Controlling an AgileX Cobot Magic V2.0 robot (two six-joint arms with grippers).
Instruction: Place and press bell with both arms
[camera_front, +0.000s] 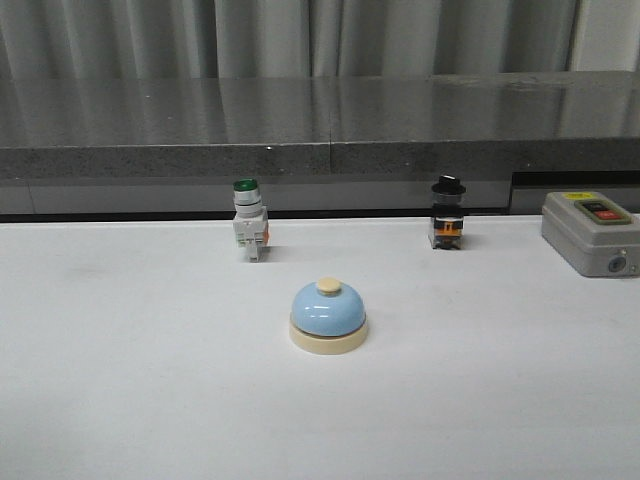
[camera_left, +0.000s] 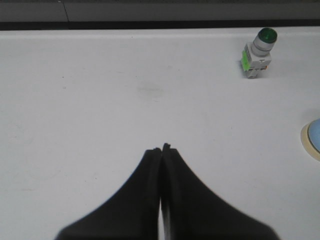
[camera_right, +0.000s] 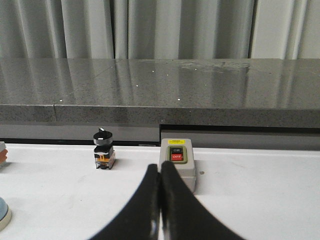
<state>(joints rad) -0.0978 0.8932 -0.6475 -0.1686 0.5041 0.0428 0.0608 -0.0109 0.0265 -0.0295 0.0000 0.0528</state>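
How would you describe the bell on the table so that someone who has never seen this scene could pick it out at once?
Start at the white table in front of the grey stone ledge. Near its middle, nearer the camera than the row of switches, sits the bell. It alone is a low light-blue dome on a cream base with a cream button; the green-capped switch, black-knobbed switch and grey box are upright or boxy.

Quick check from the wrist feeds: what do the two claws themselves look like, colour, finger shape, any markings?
Both look alike. The left claw and right claw each show two matte black fingers, broad toward the wrist and curving in to a narrow pointed tip. No markings, labels or cables show on them. The front view shows neither arm.
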